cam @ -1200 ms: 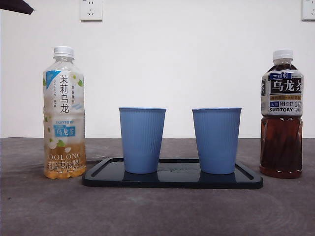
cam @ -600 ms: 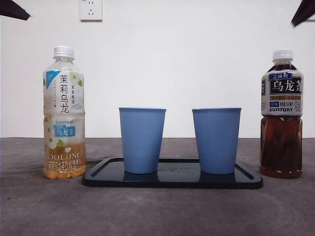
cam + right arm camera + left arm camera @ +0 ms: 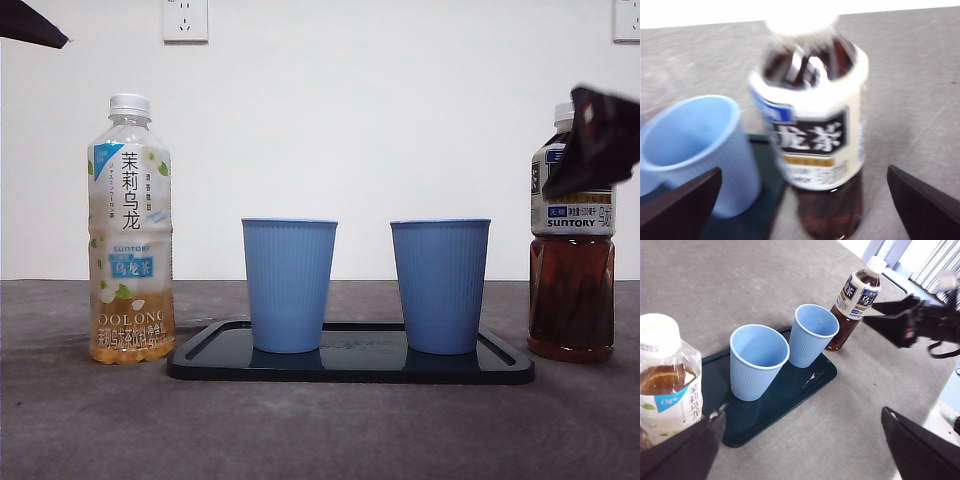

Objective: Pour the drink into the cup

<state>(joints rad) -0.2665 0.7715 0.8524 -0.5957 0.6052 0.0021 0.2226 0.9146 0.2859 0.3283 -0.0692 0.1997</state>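
Dark tea bottle (image 3: 812, 130) blurred in right wrist view, its label partly hidden by right gripper (image 3: 596, 140) in front view

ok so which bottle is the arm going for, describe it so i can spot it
Find the dark tray holding two blue cups; a bottle stands at each end, off the tray. It is the dark tea bottle with the right gripper at its neck: brown tea, white label with a black panel, unlike the pale bottle.
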